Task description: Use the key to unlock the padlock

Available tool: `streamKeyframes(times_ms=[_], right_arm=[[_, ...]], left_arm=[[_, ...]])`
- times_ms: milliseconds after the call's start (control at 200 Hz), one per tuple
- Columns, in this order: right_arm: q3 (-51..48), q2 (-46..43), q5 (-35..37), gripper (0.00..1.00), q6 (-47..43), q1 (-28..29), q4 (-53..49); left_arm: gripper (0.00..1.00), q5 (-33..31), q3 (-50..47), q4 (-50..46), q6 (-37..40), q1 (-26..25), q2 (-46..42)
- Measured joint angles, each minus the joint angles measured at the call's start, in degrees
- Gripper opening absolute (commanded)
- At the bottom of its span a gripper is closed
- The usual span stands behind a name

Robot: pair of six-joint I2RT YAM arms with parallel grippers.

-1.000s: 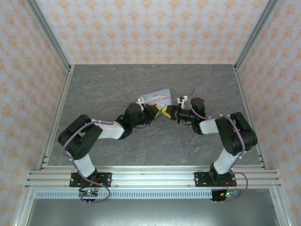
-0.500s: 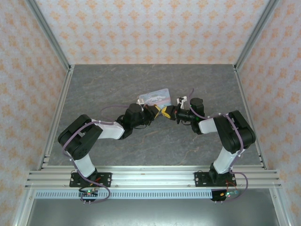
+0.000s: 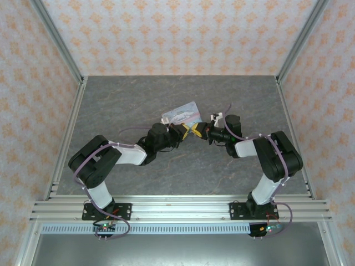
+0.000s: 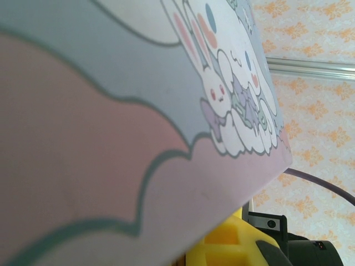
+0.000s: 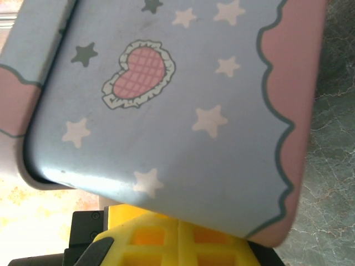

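Tin (image 3: 180, 114) seems tilted more vs 1 s ago; L claw (image 3: 182, 129) & R claw (image 3: 197, 132) both closed tight.

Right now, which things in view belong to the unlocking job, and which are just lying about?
Job: left claw, shut; right claw, shut; cartoon tin, held between both claws.
Not the job's own: grey table.
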Motion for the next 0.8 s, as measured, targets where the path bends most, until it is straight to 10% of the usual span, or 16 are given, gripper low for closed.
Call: streamKeyframes(times_ms=[801], right_arm=[[-2.5, -1.1, 7.7, 0.0, 2.8, 0.7, 8.6]], left_arm=[[0.0, -2.2, -0.2, 11.4, -10.8, -0.5, 3.9]])
